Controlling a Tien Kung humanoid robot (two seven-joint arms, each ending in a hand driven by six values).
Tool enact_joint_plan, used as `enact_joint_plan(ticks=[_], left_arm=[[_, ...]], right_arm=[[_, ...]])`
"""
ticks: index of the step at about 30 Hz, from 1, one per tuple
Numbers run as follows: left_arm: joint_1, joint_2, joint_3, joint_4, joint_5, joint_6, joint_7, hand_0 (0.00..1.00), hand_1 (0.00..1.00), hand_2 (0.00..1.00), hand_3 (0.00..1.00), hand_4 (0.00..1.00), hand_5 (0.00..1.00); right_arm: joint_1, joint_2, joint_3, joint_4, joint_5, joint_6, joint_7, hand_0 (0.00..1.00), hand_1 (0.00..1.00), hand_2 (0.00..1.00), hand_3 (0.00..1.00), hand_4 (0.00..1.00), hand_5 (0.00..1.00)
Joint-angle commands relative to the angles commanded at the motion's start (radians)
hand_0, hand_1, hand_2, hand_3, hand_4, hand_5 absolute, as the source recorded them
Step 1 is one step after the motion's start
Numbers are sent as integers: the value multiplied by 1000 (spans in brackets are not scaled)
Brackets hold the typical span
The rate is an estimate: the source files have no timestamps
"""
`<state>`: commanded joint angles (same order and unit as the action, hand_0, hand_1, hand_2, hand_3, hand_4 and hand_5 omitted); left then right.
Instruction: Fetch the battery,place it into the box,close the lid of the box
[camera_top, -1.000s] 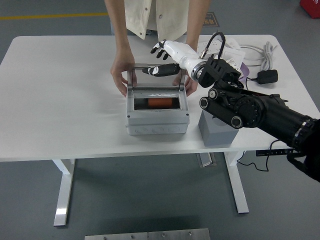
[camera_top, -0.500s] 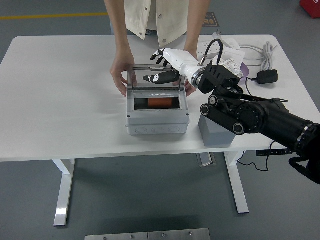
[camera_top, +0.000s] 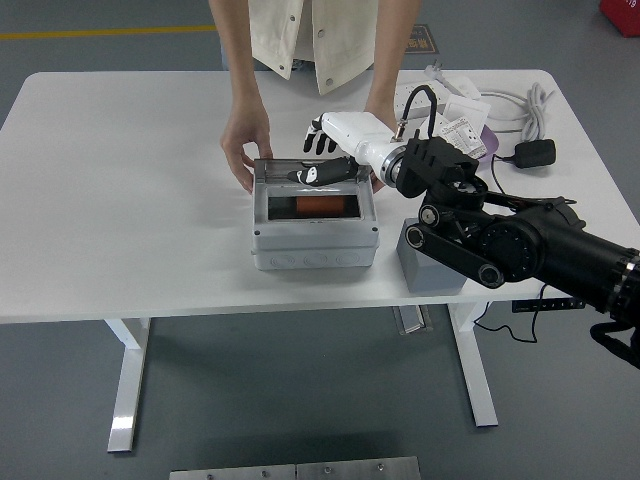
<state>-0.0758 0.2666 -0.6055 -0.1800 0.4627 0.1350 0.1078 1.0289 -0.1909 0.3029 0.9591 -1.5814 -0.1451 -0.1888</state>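
Note:
A grey box (camera_top: 315, 245) stands mid-table with an orange battery (camera_top: 320, 205) lying inside it. Its clear lid (camera_top: 308, 178), hinged at the back, leans forward and low over the opening. My right hand (camera_top: 322, 160), white with black fingertips, rests open on the lid's top edge, fingers spread and grasping nothing. A person at the far side steadies the box: one hand (camera_top: 243, 150) is at its back left corner, the other (camera_top: 378, 180) at its back right, mostly hidden behind my wrist. My left arm is out of view.
A grey block (camera_top: 430, 262) stands just right of the box, under my right forearm. At the back right lie a white power strip with cable (camera_top: 520, 105), a black adapter (camera_top: 535, 153) and some papers (camera_top: 462, 128).
My right hand has come down and toward me, and the lid has swung from upright to leaning low over the box. The person's hands stay at the box.

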Motion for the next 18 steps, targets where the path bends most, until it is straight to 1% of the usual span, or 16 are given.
enact_joint_plan(ticks=[6, 8, 15, 18], left_arm=[[1, 1, 4, 0, -7, 0, -2, 578, 575, 547, 572, 531, 2], [1, 1, 3, 0, -6, 0, -2, 578, 575, 547, 572, 531, 2], [5, 0, 0, 0, -3, 0, 0, 578, 576, 547, 571, 532, 2], [5, -1, -3, 0, 0, 1, 1, 578, 577, 547, 571, 532, 2]], right_arm=[[-13, -11, 0, 42, -35, 33, -26, 393, 421, 442, 475, 856, 604], [-13, -15, 7, 62, -50, 52, -39, 393, 421, 442, 475, 856, 604], [-17, -33, 39, 143, -93, 147, -100, 395, 421, 442, 488, 854, 604], [-20, -38, 49, 161, -96, 172, -114, 393, 426, 444, 492, 851, 617]])
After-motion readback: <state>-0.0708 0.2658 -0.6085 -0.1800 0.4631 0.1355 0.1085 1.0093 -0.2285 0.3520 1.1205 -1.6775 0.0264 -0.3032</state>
